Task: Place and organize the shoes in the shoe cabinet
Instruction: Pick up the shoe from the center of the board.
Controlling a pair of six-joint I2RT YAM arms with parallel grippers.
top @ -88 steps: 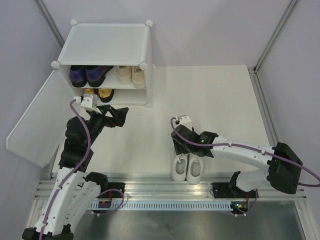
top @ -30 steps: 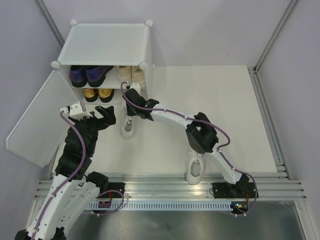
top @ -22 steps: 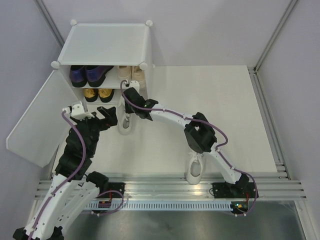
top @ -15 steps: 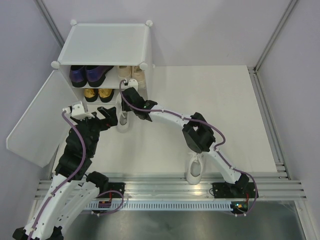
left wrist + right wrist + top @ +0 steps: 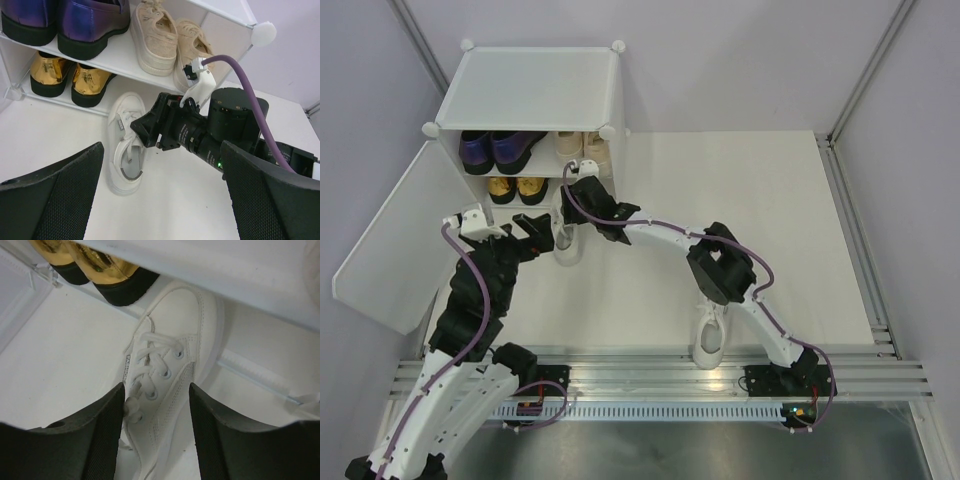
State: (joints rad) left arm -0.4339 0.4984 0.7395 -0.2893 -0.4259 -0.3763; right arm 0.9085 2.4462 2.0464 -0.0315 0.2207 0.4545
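Half spread at the right gripper, astride the laced rear half of one white sneaker. Showed that sneaker sole-down on the table, toe under the shelf edge in the mouth of the lower compartment of the shoe cabinet, just beside the gold heels at upper left of the right wrist frame. Spread wide and empty at the left gripper, near the same sneaker. Showed purple loafers and beige sneakers on the shelf, along the top of the left wrist frame. Showed the second white sneaker at lower centre of the overhead frame, well apart from the cabinet. Showed the door swung open at left.
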